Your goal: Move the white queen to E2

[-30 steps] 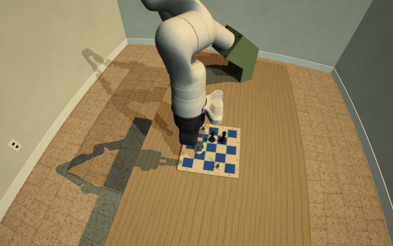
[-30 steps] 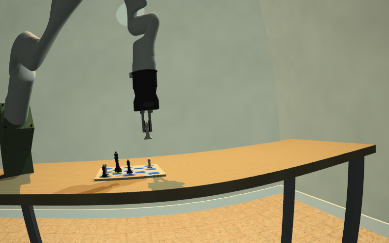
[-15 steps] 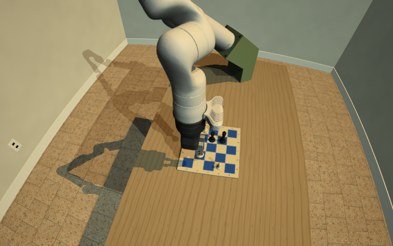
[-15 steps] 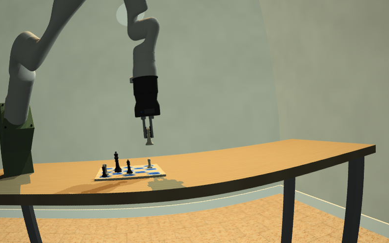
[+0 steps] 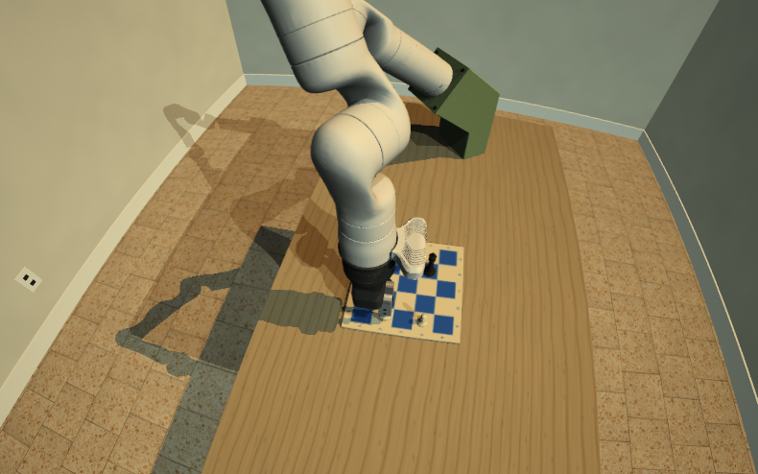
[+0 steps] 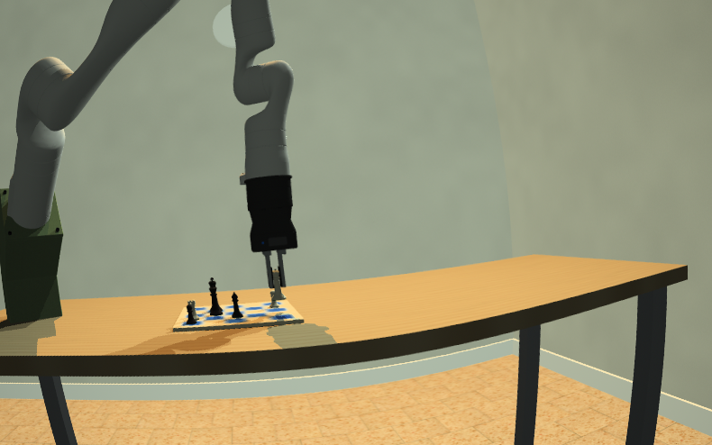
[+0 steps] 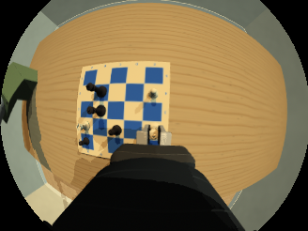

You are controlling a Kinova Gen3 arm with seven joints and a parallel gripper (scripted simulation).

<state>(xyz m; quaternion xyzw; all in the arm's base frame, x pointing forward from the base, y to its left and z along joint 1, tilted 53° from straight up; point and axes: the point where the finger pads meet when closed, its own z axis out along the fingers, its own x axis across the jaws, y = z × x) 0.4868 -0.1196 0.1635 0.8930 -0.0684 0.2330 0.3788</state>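
Observation:
The small blue-and-cream chessboard [image 5: 411, 295] lies on the wooden table and also shows in the side view [image 6: 236, 316] and the wrist view [image 7: 122, 108]. My gripper [image 6: 274, 272] points straight down over the cream square next to the board's corner square and is shut on the white queen [image 6: 277, 286]. The queen hangs upright with its base very close to the board; I cannot tell if it touches. In the overhead view my gripper [image 5: 372, 309] hides the queen. In the wrist view the fingers stand at the board's near right corner.
Several black pieces stand on the board, among them a tall one [image 6: 214, 296] and a shorter one [image 6: 235, 305]. A small white piece [image 5: 419, 320] stands near the held queen, and another white piece [image 6: 193, 310] at the opposite end. The green arm base [image 5: 458, 111] is at the table's far end.

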